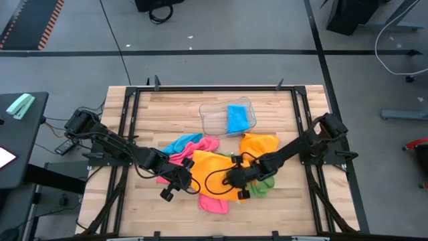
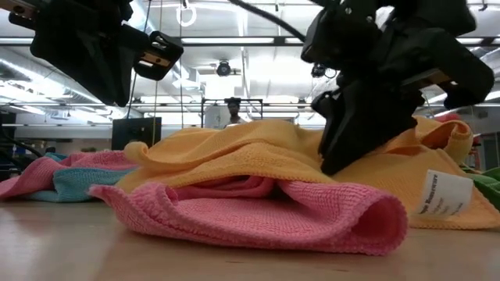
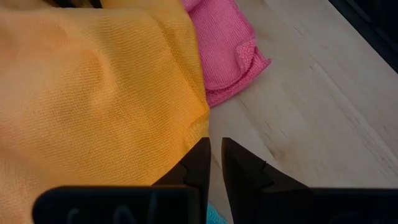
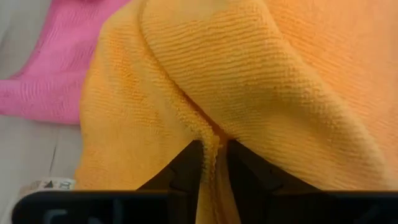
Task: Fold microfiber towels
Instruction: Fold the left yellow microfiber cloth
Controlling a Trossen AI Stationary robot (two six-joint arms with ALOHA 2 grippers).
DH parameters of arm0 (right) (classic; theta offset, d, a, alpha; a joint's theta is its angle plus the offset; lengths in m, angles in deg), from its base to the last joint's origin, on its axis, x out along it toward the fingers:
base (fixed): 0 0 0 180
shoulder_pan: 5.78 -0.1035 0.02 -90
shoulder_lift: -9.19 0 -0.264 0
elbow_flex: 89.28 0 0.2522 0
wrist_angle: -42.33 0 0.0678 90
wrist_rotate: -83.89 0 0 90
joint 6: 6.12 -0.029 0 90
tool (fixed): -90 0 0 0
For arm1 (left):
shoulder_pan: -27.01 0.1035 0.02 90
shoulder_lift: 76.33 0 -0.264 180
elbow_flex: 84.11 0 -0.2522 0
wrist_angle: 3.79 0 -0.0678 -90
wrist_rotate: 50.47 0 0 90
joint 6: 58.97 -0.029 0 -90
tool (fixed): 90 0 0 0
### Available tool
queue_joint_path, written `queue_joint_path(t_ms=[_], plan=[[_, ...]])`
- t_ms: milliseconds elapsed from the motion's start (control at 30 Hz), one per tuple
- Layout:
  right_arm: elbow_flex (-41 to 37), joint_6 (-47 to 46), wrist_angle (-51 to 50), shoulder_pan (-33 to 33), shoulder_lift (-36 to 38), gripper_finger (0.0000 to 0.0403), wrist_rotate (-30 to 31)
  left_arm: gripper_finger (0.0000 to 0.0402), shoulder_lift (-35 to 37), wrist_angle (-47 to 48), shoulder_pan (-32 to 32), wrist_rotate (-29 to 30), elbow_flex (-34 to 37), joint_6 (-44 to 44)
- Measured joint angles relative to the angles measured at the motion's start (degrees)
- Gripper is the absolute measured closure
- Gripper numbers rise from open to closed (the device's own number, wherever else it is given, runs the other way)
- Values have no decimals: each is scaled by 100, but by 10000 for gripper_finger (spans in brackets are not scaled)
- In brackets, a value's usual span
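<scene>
Orange towel (image 1: 210, 175) heaped at lower centre of the table (image 1: 281, 207), over pink. Right gripper (image 4: 213, 163) part open around an orange fold. Left gripper (image 3: 215, 163) nearly closed, apparently empty beside the edge. Risk: thin pinch slipping, fold collapsing; pink towel (image 2: 258, 215) dragging along underneath.

Table (image 1: 294, 201) under both my arms. Tray (image 1: 215, 120) at table's rear centre, one towel (image 1: 236, 118) in it, at its right end. Towel pile in front of tray, mid-table. Top towel (image 1: 210, 171) at pile's centre, lying on bottom towel (image 1: 214, 204), which sticks out at front. Rear-right towel (image 1: 259, 144) just behind pile's right side. Rear-left towels (image 1: 190, 144) behind pile's left side. My left gripper (image 3: 215, 155) at top towel's left edge, just beside it. My right gripper (image 4: 214, 155) on top towel's right side, fold of it between fingers.
</scene>
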Motion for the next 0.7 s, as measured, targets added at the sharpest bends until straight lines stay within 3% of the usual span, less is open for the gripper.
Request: queue_joint_path(t_ms=[533,700], plan=[[0,-69,-187,283,174,315,-602,357,-2,11,0,0,0,9],[1,-315,-181,452,174,315,-1054,354,-2,9,0,0,0,-14]])
